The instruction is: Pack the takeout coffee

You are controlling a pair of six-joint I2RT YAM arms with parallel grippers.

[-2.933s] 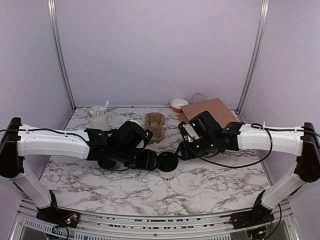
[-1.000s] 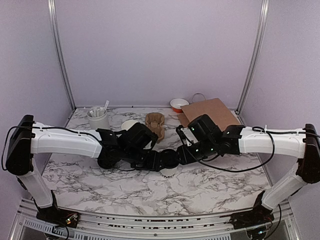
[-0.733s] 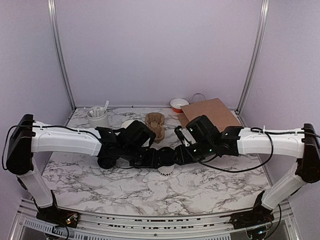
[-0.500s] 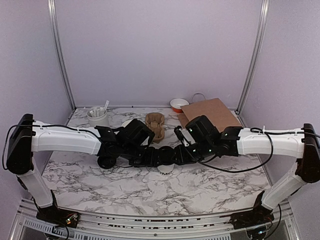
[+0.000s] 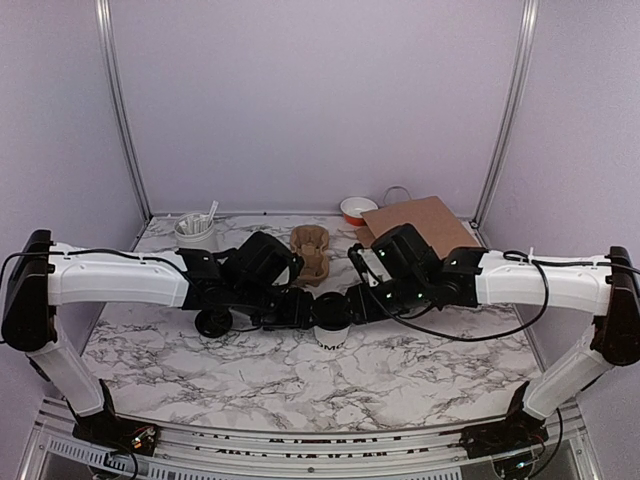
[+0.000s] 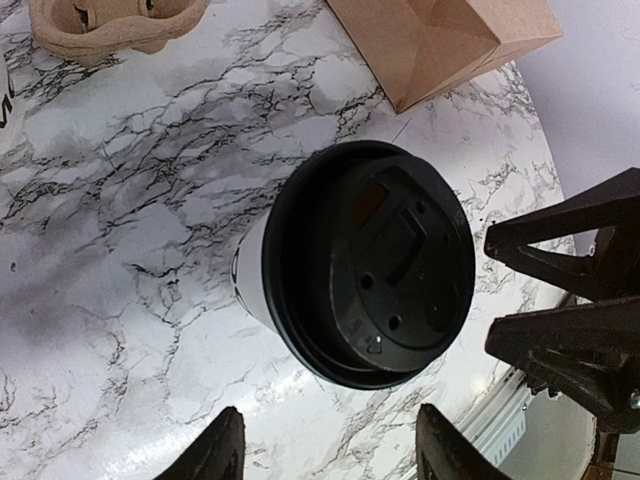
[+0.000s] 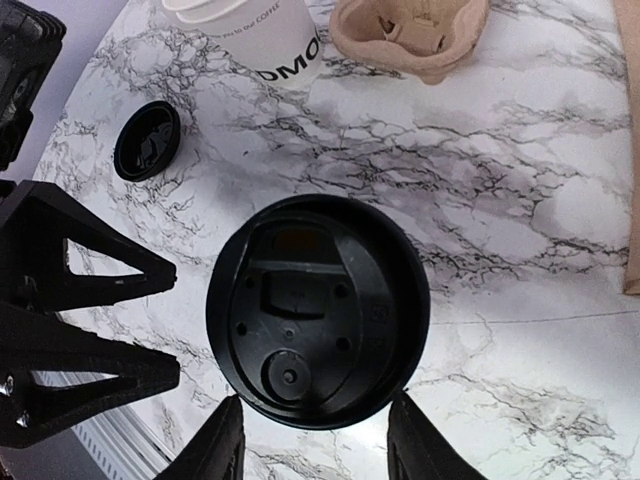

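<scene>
The right gripper [image 7: 315, 425] hangs to the right of the coffee cup [image 5: 331, 338], jaws apart, both fingertips at the near edge of the black lid [image 7: 318, 310]. Whether those fingers brush the rim cannot be told from this angle. The left gripper [image 6: 335, 445] faces it from the opposite side, jaws spread wide and holding nothing, with the cup just ahead of its fingertips. The cup stands on the marble surface [image 7: 520, 300] between the two.

With the lid apparently seated, the pick-up seems next, and only one gripper should make it. The other would do best to back away first, since the two sets of fingers sit very near each other. The closing jaws belong on the paper wall below the lid rim. The squeeze should be gentle, so the cup neither buckles nor sheds its lid, and the lift should be upright.

Beyond the right gripper lie a spare lid [image 7: 147, 140], a second cup [image 7: 255, 40] without one, and the pulp tray [image 7: 410, 30], a likely destination. Farther off is the paper bag [image 6: 440, 40].
</scene>
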